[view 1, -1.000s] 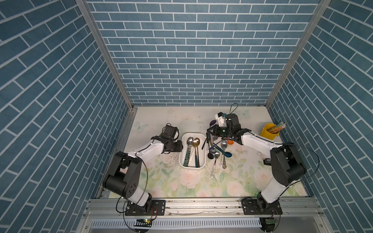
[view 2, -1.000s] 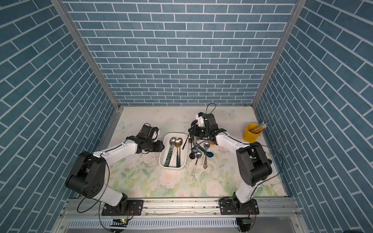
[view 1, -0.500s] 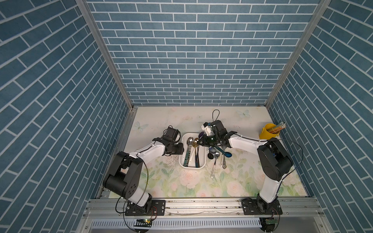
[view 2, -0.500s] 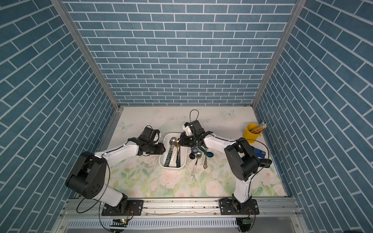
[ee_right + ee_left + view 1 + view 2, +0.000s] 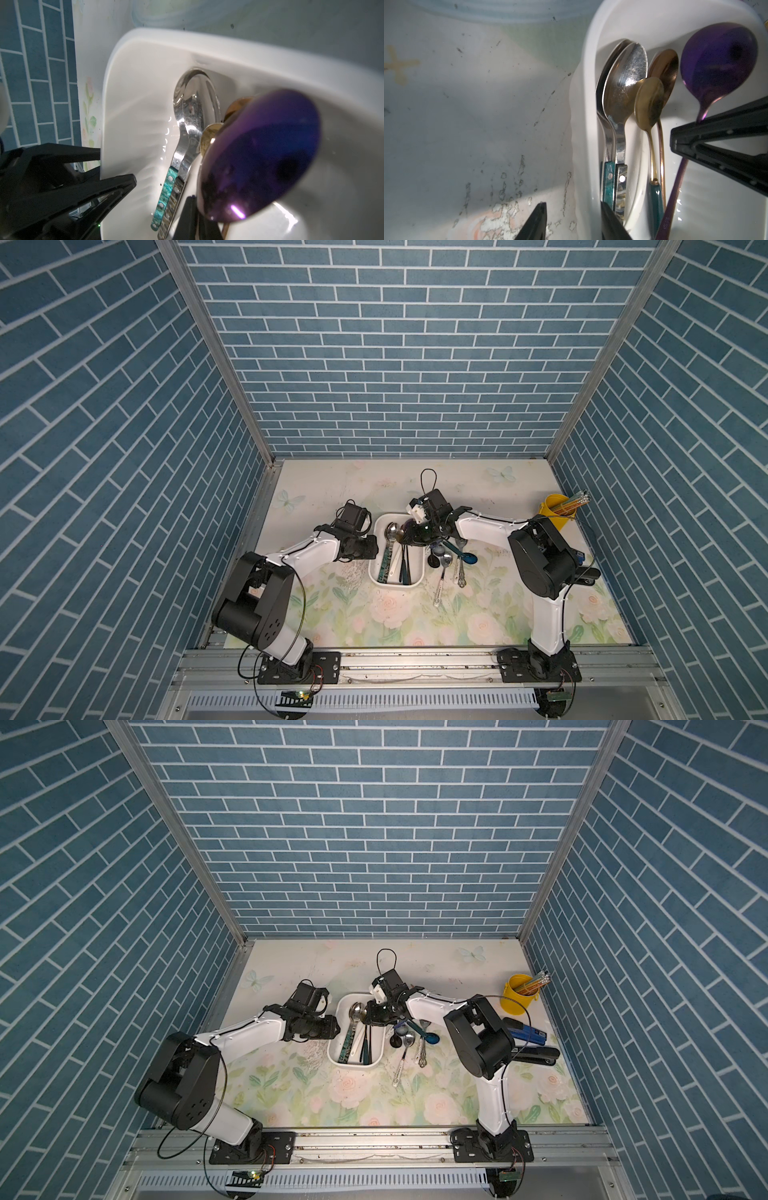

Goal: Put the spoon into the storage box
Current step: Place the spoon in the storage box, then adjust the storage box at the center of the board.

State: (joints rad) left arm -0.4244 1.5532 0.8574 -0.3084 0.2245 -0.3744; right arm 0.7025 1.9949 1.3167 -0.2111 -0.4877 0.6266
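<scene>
The white storage box (image 5: 372, 568) (image 5: 332, 1052) lies mid-table with several spoons in it. A purple spoon (image 5: 716, 60) (image 5: 259, 155) hangs over the box's far end, bowl toward the far wall. My right gripper (image 5: 409, 533) (image 5: 370, 1017) (image 5: 197, 209) is shut on its neck, and its fingers (image 5: 695, 135) show in the left wrist view. My left gripper (image 5: 372, 549) (image 5: 336, 1029) (image 5: 573, 207) is open and straddles the box's left wall (image 5: 583, 124). One finger is inside and one outside, with a gap to the wall.
Two silver spoons (image 5: 625, 83) and two gold ones (image 5: 652, 99) lie in the box. More spoons (image 5: 446, 568) are piled on the mat right of it. A yellow cup with pencils (image 5: 559, 510) and a blue stapler (image 5: 528, 1036) sit at the right.
My right gripper has carried the purple spoon leftward from the loose pile to above the box's far end. The left arm has stayed at the box's left wall.
</scene>
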